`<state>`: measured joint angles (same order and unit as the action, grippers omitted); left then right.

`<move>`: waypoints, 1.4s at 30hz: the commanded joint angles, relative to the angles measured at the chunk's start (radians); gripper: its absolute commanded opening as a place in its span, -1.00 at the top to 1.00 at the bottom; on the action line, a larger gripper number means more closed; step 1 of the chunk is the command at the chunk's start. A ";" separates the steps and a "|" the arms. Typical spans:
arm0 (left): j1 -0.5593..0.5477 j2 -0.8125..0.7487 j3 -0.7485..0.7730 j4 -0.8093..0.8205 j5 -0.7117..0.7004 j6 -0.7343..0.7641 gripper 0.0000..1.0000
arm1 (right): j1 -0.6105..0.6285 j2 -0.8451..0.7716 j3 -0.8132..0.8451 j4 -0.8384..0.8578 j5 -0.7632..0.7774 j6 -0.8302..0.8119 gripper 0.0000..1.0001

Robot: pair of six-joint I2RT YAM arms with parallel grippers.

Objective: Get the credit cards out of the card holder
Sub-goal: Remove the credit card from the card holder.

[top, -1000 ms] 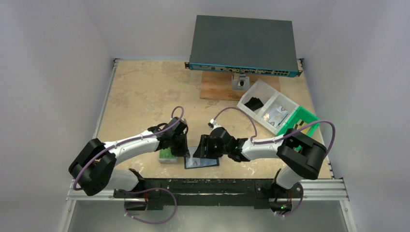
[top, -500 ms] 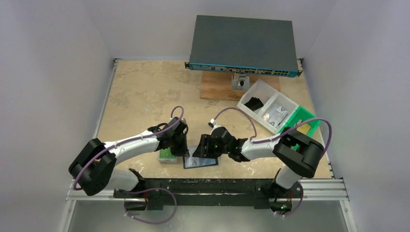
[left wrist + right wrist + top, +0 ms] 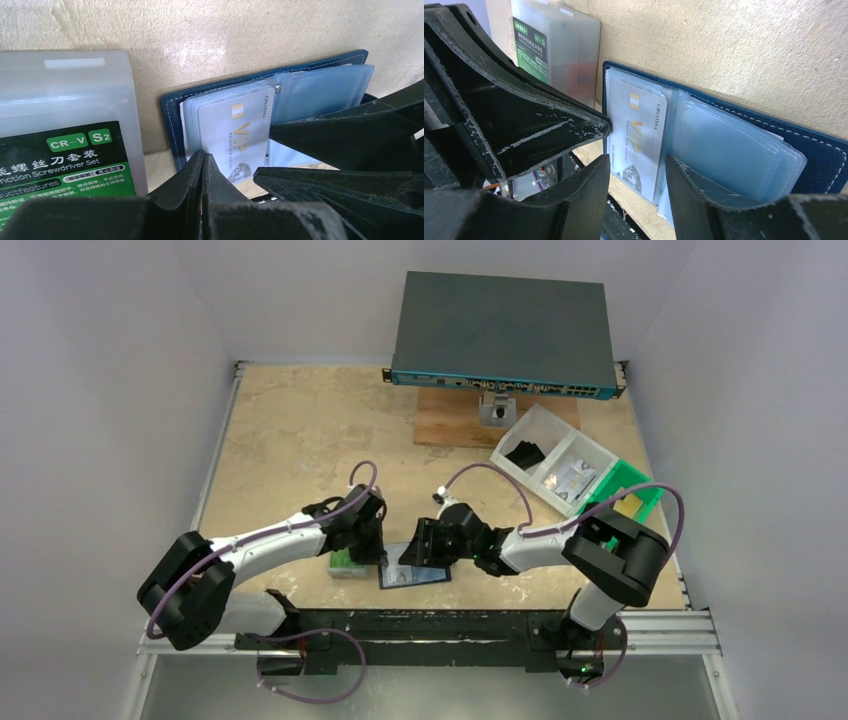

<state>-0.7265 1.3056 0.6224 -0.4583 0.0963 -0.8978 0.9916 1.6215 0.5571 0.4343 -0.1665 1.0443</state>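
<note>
Card holder (image 3: 172,117): navy, lying open and flat, clear sleeves facing up. Credit card (image 3: 240,135): marked VIP, in the top sleeve.
Left gripper (image 3: 202,160): jaws pressed together, tips at the holder's edge by the card's corner. Screwdriver-set case (image 3: 65,115) lies just beside them.
Right gripper (image 3: 636,167): jaws spread, card between them; whether they touch it cannot be told.

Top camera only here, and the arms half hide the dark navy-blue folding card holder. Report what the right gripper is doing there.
Observer: The right gripper has its jaws apart, one either side of a pale flat card with gold VIP lettering.
Operator: Give the card's state.
Observer: It lies on the clear sleeves of the open navy-blue card holder, not lifted off.
Operator: Now the left gripper.
Observer: The left gripper is shut, fingertips at the holder's edge beside the card's corner.
</note>
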 commanded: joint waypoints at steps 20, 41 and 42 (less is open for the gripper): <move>-0.044 0.149 0.043 -0.006 -0.051 -0.040 1.00 | -0.025 0.053 -0.070 0.057 -0.044 0.011 0.21; -0.044 0.188 0.011 -0.059 -0.093 -0.117 1.00 | -0.135 0.062 -0.288 0.534 -0.200 0.148 0.45; -0.044 0.186 0.010 -0.059 -0.092 -0.118 1.00 | -0.138 0.059 -0.290 0.534 -0.200 0.148 0.47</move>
<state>-0.7662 1.4380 0.6975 -0.4377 0.1120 -1.0153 0.8665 1.6821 0.2882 0.9218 -0.3428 1.1732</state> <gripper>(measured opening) 0.003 0.284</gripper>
